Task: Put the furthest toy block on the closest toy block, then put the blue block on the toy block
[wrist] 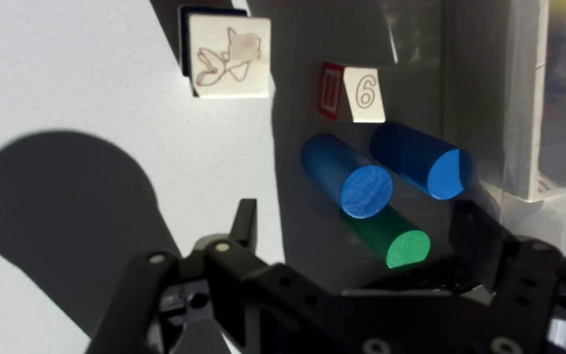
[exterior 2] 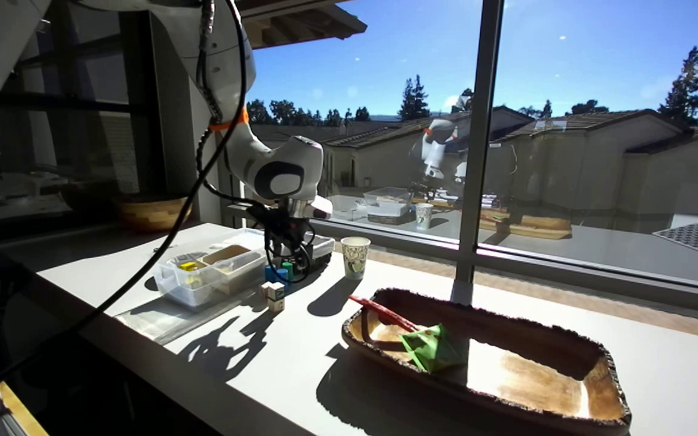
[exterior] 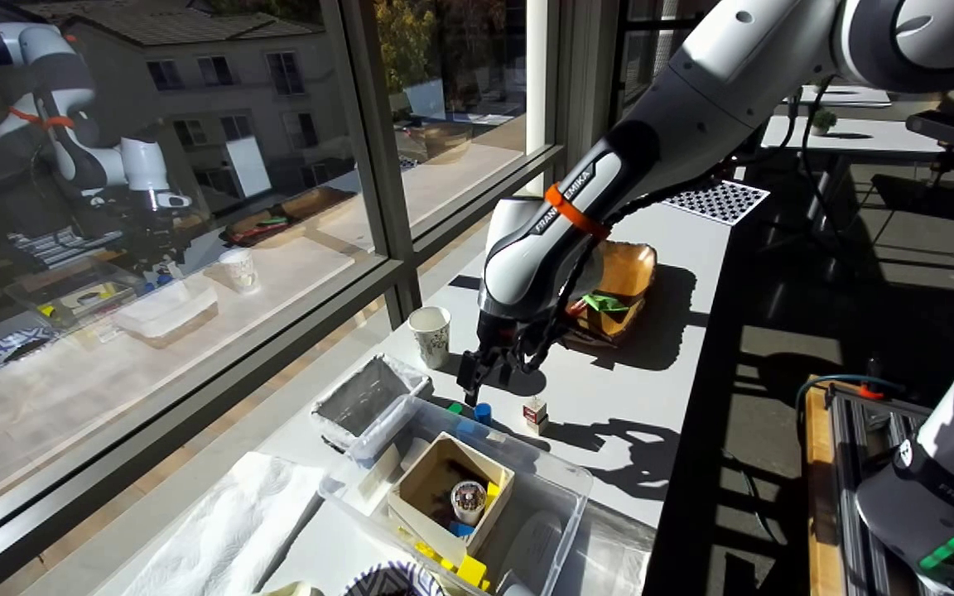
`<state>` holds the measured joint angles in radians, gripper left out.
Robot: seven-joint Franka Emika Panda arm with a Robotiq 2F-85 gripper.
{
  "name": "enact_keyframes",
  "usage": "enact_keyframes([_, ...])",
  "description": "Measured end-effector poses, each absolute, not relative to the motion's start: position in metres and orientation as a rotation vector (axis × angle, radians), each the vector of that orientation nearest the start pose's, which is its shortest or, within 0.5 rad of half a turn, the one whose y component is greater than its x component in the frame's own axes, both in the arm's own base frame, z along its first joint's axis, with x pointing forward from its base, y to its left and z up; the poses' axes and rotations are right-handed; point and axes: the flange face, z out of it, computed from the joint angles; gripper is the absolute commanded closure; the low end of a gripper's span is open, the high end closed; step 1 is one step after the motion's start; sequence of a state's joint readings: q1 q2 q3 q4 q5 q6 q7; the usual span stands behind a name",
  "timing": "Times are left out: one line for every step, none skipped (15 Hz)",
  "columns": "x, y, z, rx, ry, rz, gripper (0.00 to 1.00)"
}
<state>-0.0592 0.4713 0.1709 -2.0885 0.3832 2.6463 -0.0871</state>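
Jaws spread wide, the gripper (wrist: pixel 355 209) hangs near two upright blue blocks (wrist: pixel 365 192) and white-topped toy blocks (wrist: pixel 365 96) in the wrist view. In both exterior views, the blue blocks stand on a table (exterior 2: pixel 282 375) just beside a clear bin (exterior: pixel 556 480).

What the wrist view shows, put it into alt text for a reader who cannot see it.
Open gripper at the bottom edge, facing two blue cylinders and a green cylinder. Higher in the picture are a block marked 6 and, to its left, a block with a line drawing. Sunlit table fills much of the left.
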Motion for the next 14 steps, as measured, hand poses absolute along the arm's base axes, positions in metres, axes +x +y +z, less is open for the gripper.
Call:
enact_keyframes([0.592,0.056,0.202,-2.856,0.220,-0.100,0.00])
enact_keyframes([0.593,0.056,0.200,-2.855,0.217,-0.086,0.00])
enact_keyframes([0.594,0.056,0.198,-2.854,0.215,-0.077,0.00])
enact_keyframes([0.594,0.056,0.196,-2.854,0.213,-0.071,0.00])
enact_keyframes([0.595,0.056,0.195,-2.854,0.210,-0.062,0.01])
enact_keyframes([0.596,0.057,0.193,-2.853,0.208,-0.052,0.04])
enact_keyframes([0.597,0.057,0.192,-2.852,0.207,-0.043,0.07])
enact_keyframes([0.597,0.057,0.191,-2.850,0.205,-0.032,0.14])
enact_keyframes([0.597,0.057,0.189,-2.850,0.204,-0.027,0.15])
enact_keyframes([0.598,0.057,0.189,-2.850,0.203,-0.024,0.21])
enact_keyframes([0.598,0.057,0.188,-2.850,0.202,-0.022,0.31])
enact_keyframes([0.599,0.058,0.187,-2.849,0.201,-0.018,0.36])
enact_keyframes([0.599,0.058,0.187,-2.848,0.200,-0.011,0.39])
enact_keyframes([0.600,0.058,0.186,-2.846,0.199,-0.004,0.37])
